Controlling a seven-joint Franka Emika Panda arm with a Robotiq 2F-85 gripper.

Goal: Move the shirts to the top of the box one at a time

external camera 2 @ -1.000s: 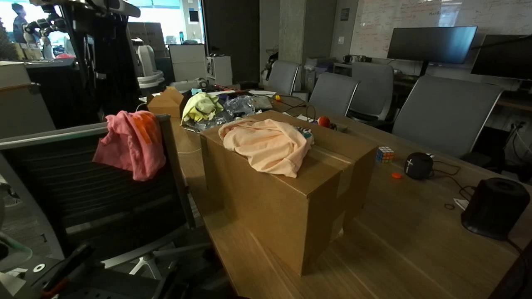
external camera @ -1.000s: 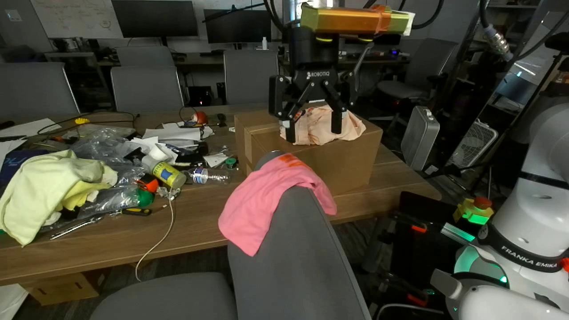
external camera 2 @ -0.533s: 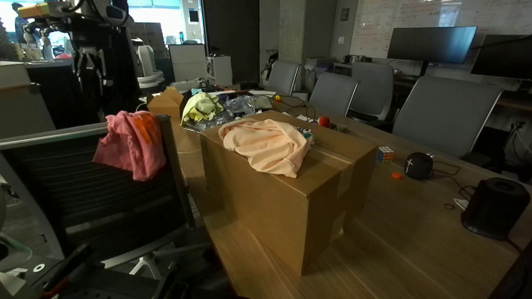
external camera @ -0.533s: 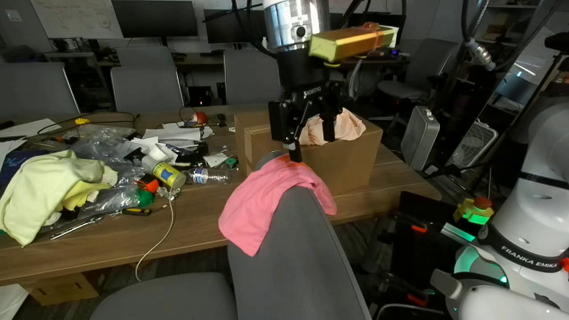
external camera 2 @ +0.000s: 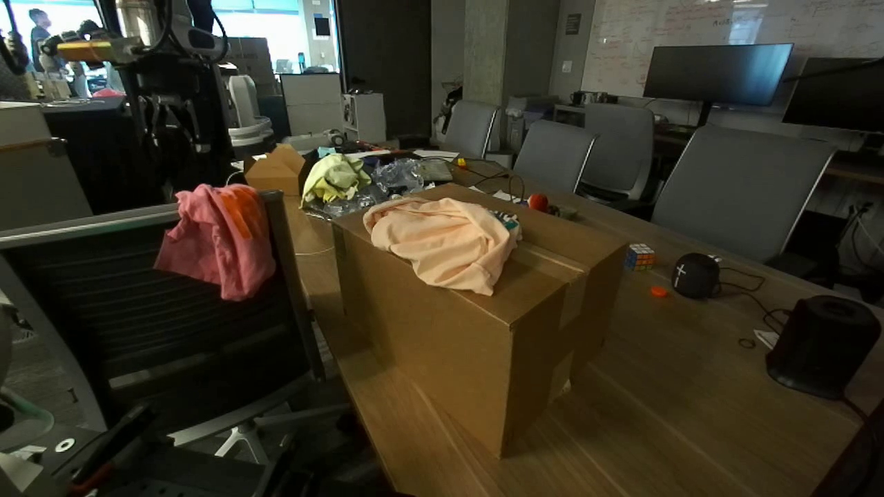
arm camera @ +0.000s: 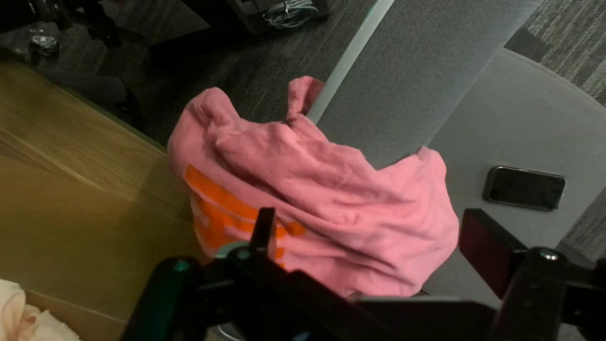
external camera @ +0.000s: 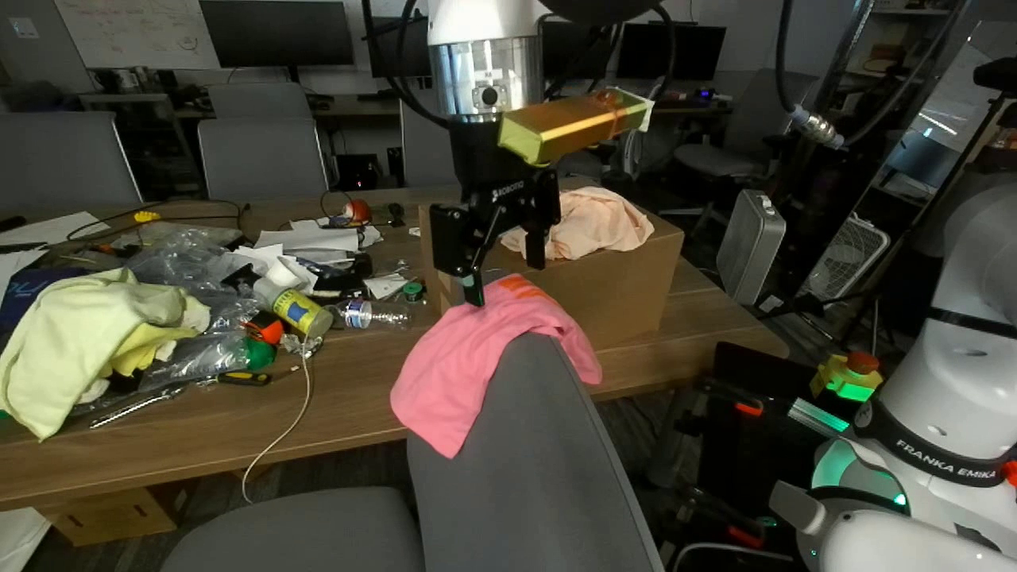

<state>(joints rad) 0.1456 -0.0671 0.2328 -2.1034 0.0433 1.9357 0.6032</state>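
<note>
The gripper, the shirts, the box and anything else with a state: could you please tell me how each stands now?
Gripper: jaws open, gripping nothing
Box: closed, taped along its top
Peach shirt: bunched on the box
Pink shirt: draped over the chair back
Yellow cloth: crumpled, perhaps another shirt
Clear bottle: lying on its side
Phone: screen dark, lying on the chair seat

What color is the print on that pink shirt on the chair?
Orange. The print on the pink shirt shows best in the wrist view.
</note>
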